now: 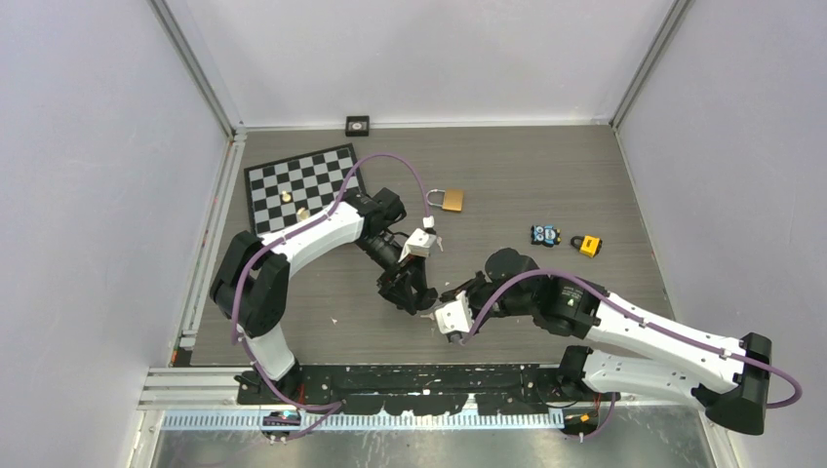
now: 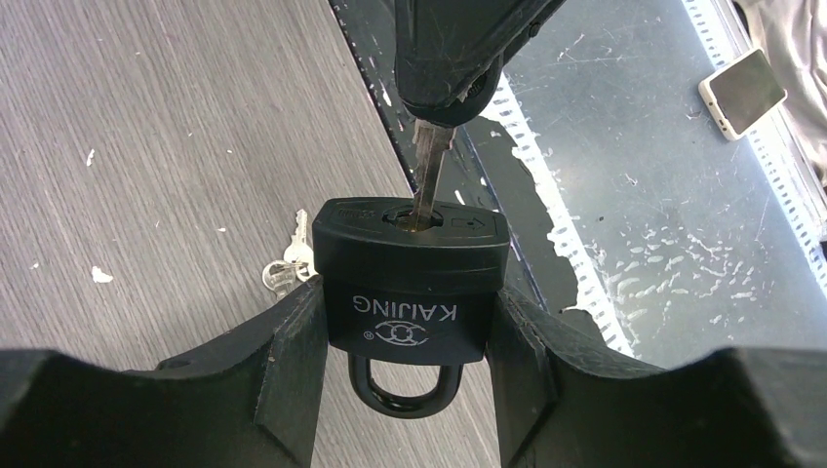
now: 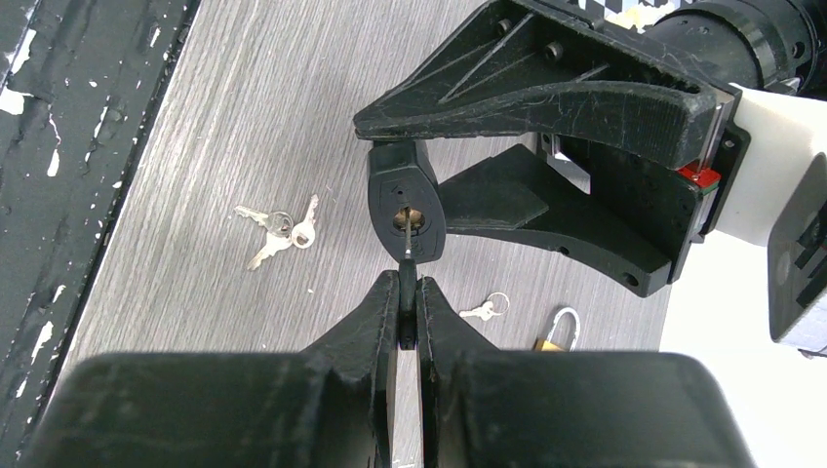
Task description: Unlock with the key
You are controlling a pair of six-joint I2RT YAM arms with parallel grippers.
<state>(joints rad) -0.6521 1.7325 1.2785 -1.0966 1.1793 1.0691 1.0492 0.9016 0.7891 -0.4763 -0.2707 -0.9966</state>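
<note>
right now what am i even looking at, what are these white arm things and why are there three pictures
These are two robot arms bolted at the near edge of a table. The wide picture looks down from above and behind them. The other two pictures come from a small camera on each wrist, so each shows that arm's own fingers. The left gripper clamps a black padlock. The right gripper pinches a key whose tip sits in the padlock's keyhole. Lying on the table are a brass padlock, loose keys, a checkered board, a small blue item and a small yellow item, both too small to identify.
</note>
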